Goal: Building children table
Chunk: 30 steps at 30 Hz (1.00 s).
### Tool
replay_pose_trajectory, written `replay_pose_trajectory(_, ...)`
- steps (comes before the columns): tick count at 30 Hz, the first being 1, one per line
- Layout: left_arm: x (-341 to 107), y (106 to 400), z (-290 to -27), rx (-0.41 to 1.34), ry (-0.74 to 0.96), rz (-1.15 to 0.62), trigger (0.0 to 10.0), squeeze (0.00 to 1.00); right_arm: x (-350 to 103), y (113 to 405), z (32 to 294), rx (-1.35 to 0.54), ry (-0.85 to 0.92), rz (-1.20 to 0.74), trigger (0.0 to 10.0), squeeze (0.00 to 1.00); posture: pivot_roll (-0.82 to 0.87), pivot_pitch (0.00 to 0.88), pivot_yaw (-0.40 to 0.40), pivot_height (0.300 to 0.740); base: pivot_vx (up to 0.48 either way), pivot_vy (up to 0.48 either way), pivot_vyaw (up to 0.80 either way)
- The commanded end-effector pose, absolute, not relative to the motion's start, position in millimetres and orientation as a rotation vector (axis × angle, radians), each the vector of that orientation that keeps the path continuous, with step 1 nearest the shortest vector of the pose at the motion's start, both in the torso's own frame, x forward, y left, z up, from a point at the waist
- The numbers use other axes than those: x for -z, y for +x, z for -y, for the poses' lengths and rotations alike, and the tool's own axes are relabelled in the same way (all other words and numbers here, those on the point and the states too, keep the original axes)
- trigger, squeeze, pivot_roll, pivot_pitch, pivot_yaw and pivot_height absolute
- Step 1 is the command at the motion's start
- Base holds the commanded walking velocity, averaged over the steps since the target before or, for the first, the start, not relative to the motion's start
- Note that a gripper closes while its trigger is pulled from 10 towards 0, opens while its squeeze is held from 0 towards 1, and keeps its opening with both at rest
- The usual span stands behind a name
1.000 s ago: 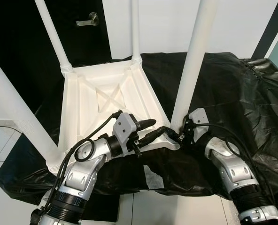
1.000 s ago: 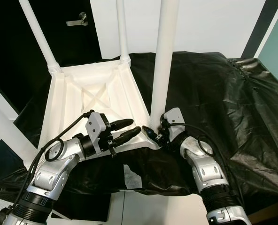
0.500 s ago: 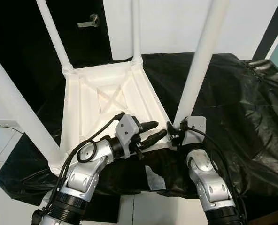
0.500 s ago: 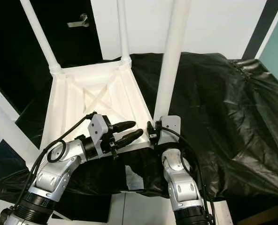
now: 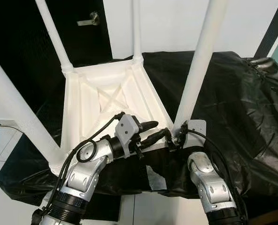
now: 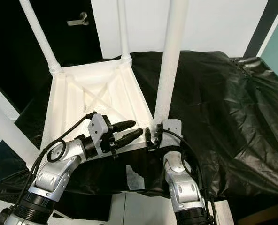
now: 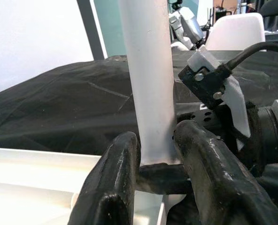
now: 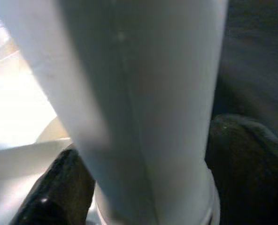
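The children's table (image 5: 108,101) lies upside down on a black sheet (image 5: 242,98) that covers the work surface, its ribbed underside facing up at us. Going from our left, we count a thick white leg (image 5: 17,110) standing at the near left corner, a second leg (image 5: 52,35) at the far left corner, and a third leg (image 5: 136,28) at the far right corner. All three look seated in their sockets, so we judge most of the assembly to be done.

Further right, our left gripper (image 5: 154,130) reaches along the near edge of the tabletop toward the near right corner. Its fingers (image 7: 113,183) are parted, their tips short of the base of the fourth leg (image 5: 200,61), not clamping it.

That fourth leg stands nearly upright in the near right corner, leaning a little away from us toward the right. Our right gripper (image 5: 175,136) is at its foot from the other side; in the right wrist view its two dark fingers (image 8: 59,192) flank the white tube, and we take them to be closed around the fourth leg just above the socket.

What is left, as we judge it, is to finish seating or turning this last leg until it is firm, then let go with our right gripper and turn the table onto its feet. We cannot tell whether the leg is fully home.
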<state>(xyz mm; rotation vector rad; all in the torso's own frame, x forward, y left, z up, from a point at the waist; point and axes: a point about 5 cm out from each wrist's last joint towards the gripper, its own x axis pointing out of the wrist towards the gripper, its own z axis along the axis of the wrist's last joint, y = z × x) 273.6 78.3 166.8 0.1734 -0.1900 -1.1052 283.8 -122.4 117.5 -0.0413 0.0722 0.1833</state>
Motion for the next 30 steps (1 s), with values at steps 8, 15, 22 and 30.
replay_pose_trajectory(8, -170.4, 276.8, -79.3, 1.102, 0.181, 0.196, 10.0, 0.0, -135.7, 285.9, 144.5, -0.496, -0.112, -0.005, 10.0, 1.0, -0.05, 0.0, 0.033, 0.74, 0.0, 0.0, 0.0)
replay_pose_trajectory(15, -171.9, 280.1, -78.1, 1.099, 0.183, 0.204, 10.0, 0.0, -144.6, 304.4, 149.3, -0.732, -0.207, -0.012, 10.0, 0.0, -0.05, 0.0, 0.033, 0.74, 0.0, 0.0, 0.0)
replay_pose_trajectory(22, -173.6, 282.4, -77.9, 1.092, 0.187, 0.212, 10.0, 0.0, -142.6, 314.4, 139.4, -0.885, -0.271, -0.038, 10.0, 0.0, -0.04, 0.0, 0.023, 0.74, 0.0, 0.0, 0.0)
replay_pose_trajectory(30, -174.0, 282.3, -79.9, 1.077, 0.19, 0.219, 10.0, 0.0, -135.4, 316.6, 141.7, -0.955, -0.298, -0.072, 0.0, 0.0, -0.03, 0.0, 0.014, 0.74, 0.0, 0.0, 0.0)
